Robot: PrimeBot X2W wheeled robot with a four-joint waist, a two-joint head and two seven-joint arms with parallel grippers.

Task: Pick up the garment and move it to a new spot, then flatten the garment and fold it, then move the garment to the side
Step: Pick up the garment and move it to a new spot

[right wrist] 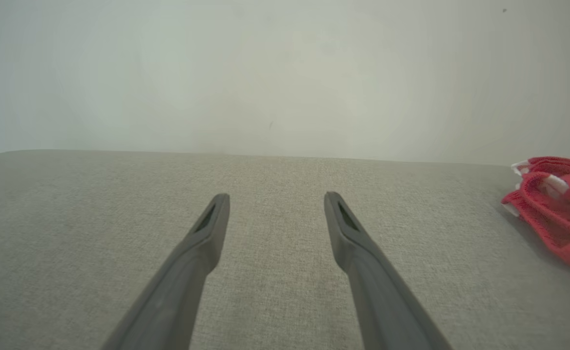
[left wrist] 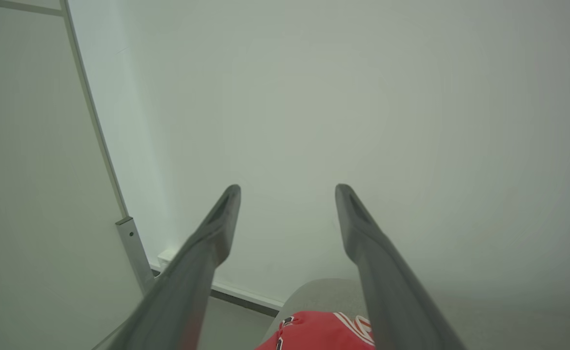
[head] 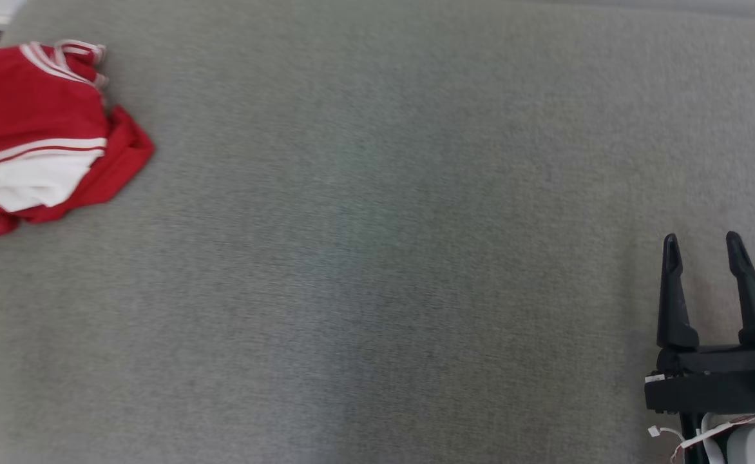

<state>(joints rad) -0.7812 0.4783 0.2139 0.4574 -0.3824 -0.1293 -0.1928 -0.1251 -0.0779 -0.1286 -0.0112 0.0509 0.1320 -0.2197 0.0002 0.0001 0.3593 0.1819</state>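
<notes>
Garment (head: 36,135), red with white stripes and a white panel, lies crumpled in a heap on the grey fabric-covered desk (head: 377,270). It is far off to the left of my right gripper (head: 703,240) and somewhat further forward than its fingertips, well apart from it. My right gripper is over bare desk, its two dark fingers spread wide with nothing between them. My left gripper (left wrist: 287,187) is also spread wide and empty, pointing toward a pale wall (left wrist: 363,97). The garment sits below it, a patch of red showing between the bases of its fingers.
</notes>
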